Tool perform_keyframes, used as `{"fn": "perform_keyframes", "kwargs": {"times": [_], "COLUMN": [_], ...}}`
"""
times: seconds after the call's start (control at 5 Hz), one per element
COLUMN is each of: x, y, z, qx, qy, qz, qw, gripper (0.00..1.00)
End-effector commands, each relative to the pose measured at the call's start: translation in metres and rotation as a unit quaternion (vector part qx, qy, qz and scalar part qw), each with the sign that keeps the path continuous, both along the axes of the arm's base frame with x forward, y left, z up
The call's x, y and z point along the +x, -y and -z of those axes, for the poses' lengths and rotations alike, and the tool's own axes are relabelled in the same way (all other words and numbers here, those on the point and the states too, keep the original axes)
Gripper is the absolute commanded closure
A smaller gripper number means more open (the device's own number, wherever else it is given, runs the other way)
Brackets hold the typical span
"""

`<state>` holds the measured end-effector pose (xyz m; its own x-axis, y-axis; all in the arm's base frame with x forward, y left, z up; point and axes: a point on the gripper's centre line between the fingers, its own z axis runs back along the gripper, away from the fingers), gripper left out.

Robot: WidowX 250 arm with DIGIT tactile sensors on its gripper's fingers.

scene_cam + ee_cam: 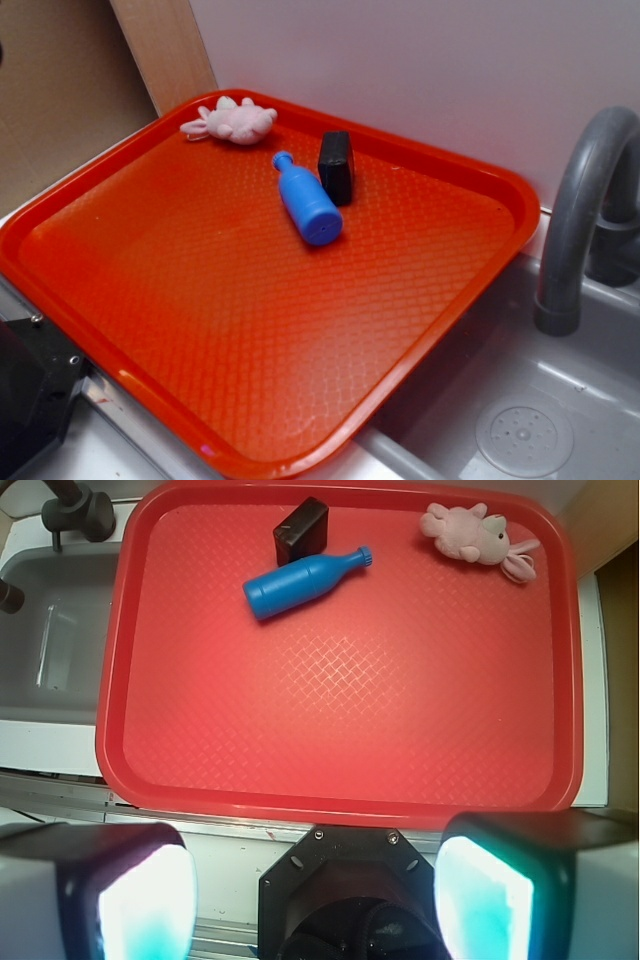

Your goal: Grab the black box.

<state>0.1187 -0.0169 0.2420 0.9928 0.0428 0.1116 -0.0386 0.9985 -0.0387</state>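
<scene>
We see the black box standing on the red tray, toward its far edge, with nothing gripping it. Right beside it lies the blue bottle on its side; in the wrist view the two seem to touch or nearly touch near the middle of the bottle, though we cannot tell for sure. The bottle's narrow cap end points toward the pink plush toy, which sits apart from both in a far corner of the tray. The rest of the tray is bare textured plastic. Our hand is well away from the box, at the near edge of the tray; its two fingers with glowing pads stand wide apart with nothing between them. The tray rests partly over a grey sink, and a grey faucet rises beside it.
</scene>
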Motion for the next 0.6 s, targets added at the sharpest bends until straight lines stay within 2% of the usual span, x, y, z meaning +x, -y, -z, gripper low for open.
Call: {"fn": "perform_keyframes", "kwargs": {"times": [0.0, 0.2, 0.4], "x": [0.0, 0.044, 0.093], "y": [0.0, -0.018, -0.01], "z": [0.0, 0.042, 0.082], "qx": [0.0, -0.006, -0.045], "qy": [0.0, -0.011, -0.016], "qz": [0.0, -0.071, -0.108], "qw": [1.0, 0.997, 0.993], "gripper": [0.0, 0.0, 0.0]}}
